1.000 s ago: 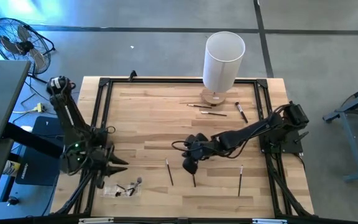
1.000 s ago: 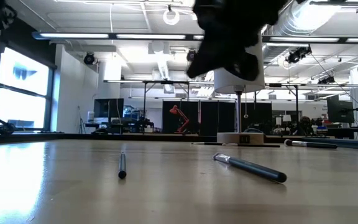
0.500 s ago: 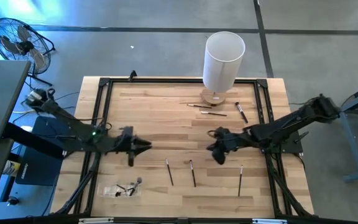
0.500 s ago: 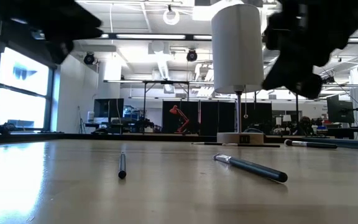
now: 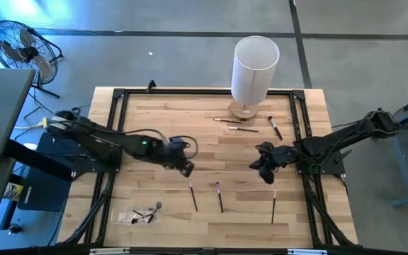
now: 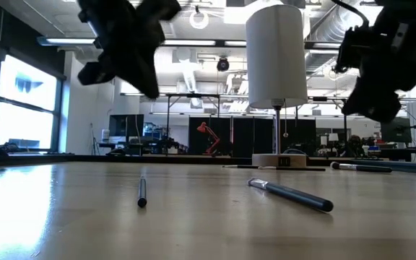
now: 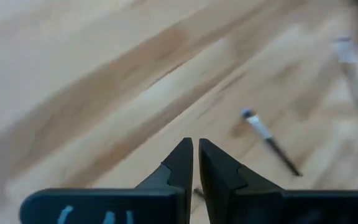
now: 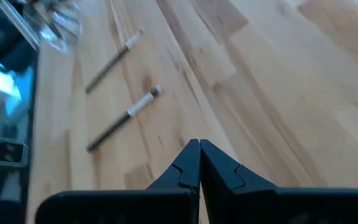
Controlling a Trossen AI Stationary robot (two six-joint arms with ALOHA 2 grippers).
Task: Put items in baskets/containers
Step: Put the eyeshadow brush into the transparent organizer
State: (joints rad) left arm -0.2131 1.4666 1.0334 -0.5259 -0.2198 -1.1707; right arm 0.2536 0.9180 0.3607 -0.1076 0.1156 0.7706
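Note:
Three thin dark brushes lie flat on the near half of the table. Three more lie near the far edge. The see-through tray sits at the near left with a few small dark items in it. My left gripper hangs shut above the table's middle, just far-left of the brushes; one brush shows past its fingers. My right gripper hangs shut just far-left of the rightmost near brush, with two brushes and the tray ahead of it.
A tall white cylinder stands on a round wooden base at the far edge, beside the far brushes. A black metal frame borders the table. A fan stands on the floor beyond the left side.
My left gripper has swung from the near left corner beside the tray toward the table's middle, sinking toward the surface. My right gripper has drawn back from over the middle near brush toward the table's right edge. The brushes and the tray have stayed where they were.

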